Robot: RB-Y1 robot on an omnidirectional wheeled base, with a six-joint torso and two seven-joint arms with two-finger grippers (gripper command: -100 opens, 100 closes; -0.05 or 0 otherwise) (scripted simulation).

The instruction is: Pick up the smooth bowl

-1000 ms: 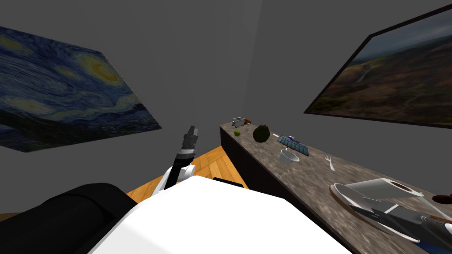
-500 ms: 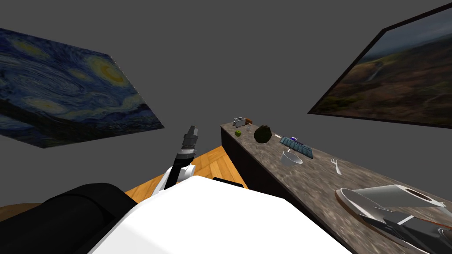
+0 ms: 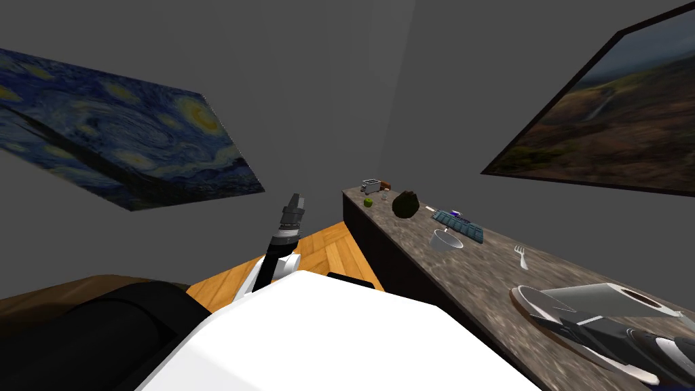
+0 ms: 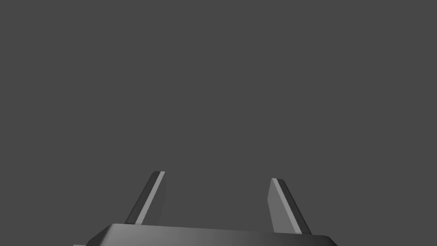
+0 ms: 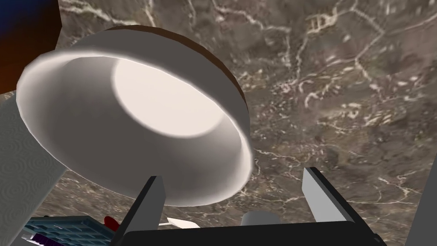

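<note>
White within and brown along its outer wall, the smooth bowl (image 5: 141,128) is seen close before the right claw (image 5: 232,175), resting on the near end of the brown, marble-veined counter (image 5: 341,98). Its inner surface is plain and even, with a flat round floor and a steep wall, and that bare white floor is seen whole. Being round, it has no long axis; its mouth is turned upward, away from the counter.

The right claw is released. Its two fingers are spread, one set in front of the bowl's rim and the other over bare counter, so that the near wall is placed between them. Whether the wall is touched cannot be told. A white paper roll (image 3: 597,295) is stood upright just beside the bowl.

On the robot's left, the left claw (image 4: 217,176) is likewise released, its fingers spread apart. It is raised above the wooden floor (image 3: 326,254), apart from the counter.

Farther along the counter a fork (image 3: 521,256) is found, then a small white bowl (image 3: 446,240), with a flat blue grid-patterned thing (image 3: 459,227) just behind it. Beyond these, a dark round lump (image 3: 405,203), a small green ball (image 3: 368,201) and a grey toaster (image 3: 370,184) are set near the far end.
</note>
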